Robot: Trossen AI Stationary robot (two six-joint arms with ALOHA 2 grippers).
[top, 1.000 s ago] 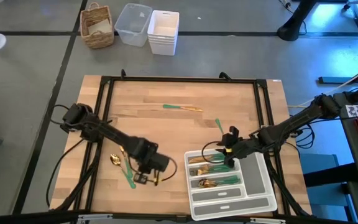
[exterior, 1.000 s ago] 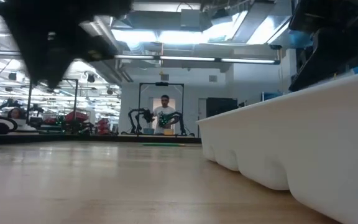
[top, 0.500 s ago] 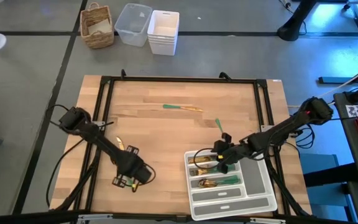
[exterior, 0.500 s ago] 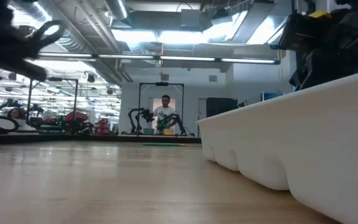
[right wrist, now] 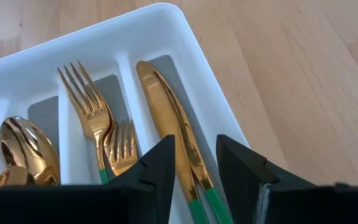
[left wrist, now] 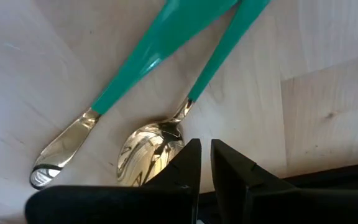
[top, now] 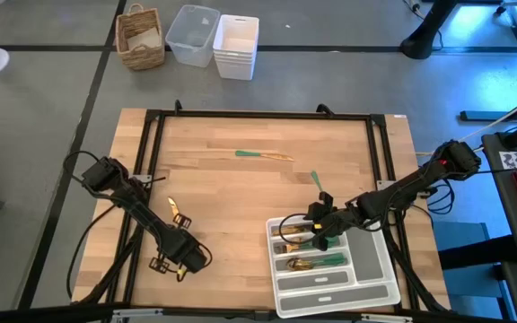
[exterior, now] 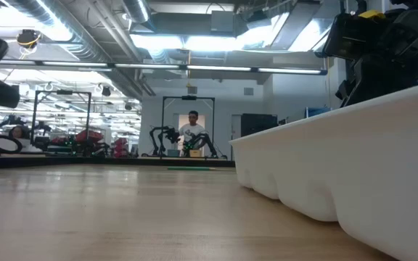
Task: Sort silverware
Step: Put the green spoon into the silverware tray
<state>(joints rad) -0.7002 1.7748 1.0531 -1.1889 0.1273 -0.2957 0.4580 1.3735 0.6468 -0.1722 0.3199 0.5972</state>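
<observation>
Your left gripper (left wrist: 202, 163) had its jaws nearly clenched just short of the spoon (left wrist: 146, 152), grasping nothing I could see. Right gripper (right wrist: 194, 163) hung released over the tray's (right wrist: 185, 37) knife (right wrist: 169, 121). Next: seat that spoon pickup.

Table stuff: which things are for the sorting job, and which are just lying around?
For the job: a spoon and a knife on the wood; loose green-handled piece mid-table; forks and knife in the white tray.
Just lying about: wicker basket, clear bin, white bin, all on the floor beyond the table.
</observation>
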